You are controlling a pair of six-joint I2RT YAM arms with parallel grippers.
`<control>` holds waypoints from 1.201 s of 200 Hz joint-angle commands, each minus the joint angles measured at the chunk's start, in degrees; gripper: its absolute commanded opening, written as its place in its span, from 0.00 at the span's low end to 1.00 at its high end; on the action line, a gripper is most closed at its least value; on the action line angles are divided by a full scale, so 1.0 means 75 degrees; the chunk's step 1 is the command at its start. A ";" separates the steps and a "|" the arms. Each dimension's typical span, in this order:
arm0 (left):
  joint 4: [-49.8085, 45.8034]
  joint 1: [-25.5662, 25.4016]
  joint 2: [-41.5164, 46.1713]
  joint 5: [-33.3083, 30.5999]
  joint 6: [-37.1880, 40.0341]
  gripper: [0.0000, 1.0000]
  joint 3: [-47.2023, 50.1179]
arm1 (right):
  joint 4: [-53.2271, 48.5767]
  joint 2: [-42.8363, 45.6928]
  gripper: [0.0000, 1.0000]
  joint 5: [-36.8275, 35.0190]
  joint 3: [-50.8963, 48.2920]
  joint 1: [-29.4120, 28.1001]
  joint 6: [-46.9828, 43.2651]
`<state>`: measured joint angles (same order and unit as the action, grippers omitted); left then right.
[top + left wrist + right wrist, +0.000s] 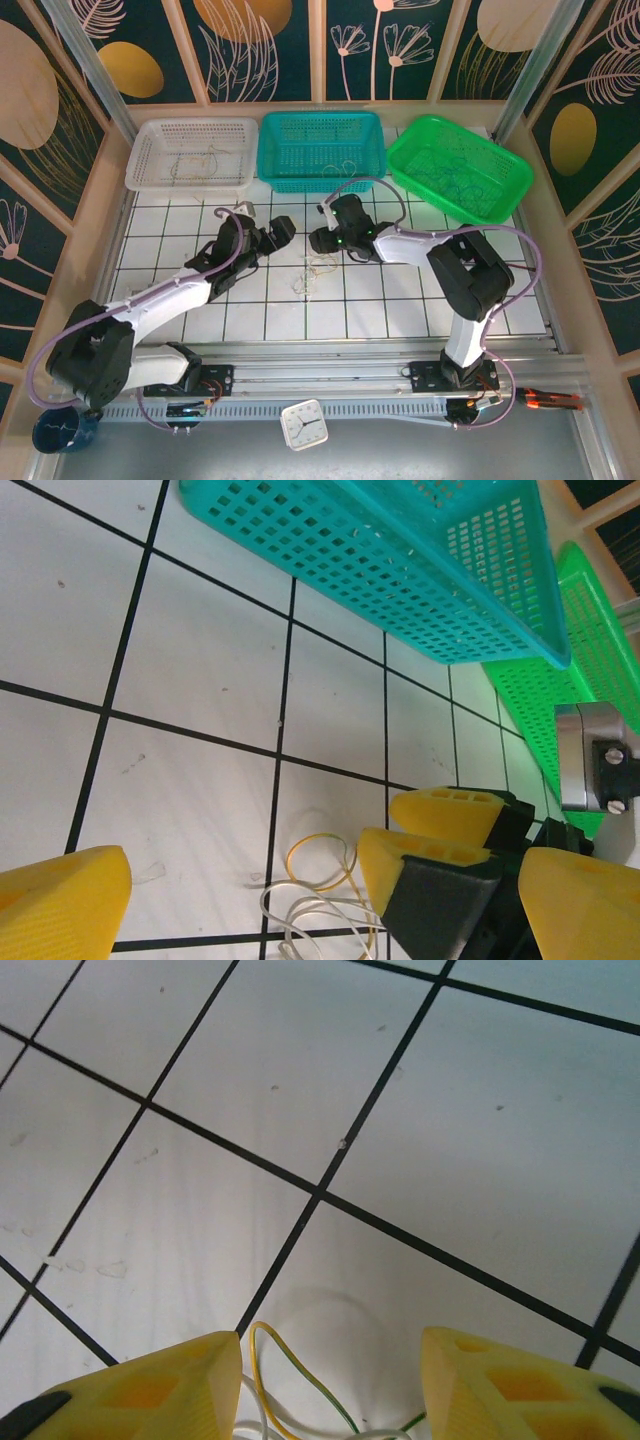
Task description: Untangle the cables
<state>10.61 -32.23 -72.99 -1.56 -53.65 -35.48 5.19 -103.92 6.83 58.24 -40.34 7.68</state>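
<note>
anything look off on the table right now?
The green basket at the far right sits rotated, out of line with the white basket and teal basket, which sit square to the grid. Nothing looks spilled or damaged. The cables lie tangled mid-table.

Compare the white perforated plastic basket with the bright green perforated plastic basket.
The white perforated plastic basket sits far left, square to the tiled table. The bright green perforated plastic basket sits far right, turned askew. Both are shallow and mesh-walled.
</note>
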 commanded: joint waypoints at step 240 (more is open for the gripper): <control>0.0595 0.0058 -0.0019 0.0427 0.0159 0.99 0.0157 | 0.0515 0.0157 0.00 0.0374 -0.0049 0.0751 0.0461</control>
<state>11.99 -32.18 -74.13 1.04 -54.35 -35.90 2.22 -109.34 6.28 61.87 -37.91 4.47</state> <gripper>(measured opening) 0.989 0.056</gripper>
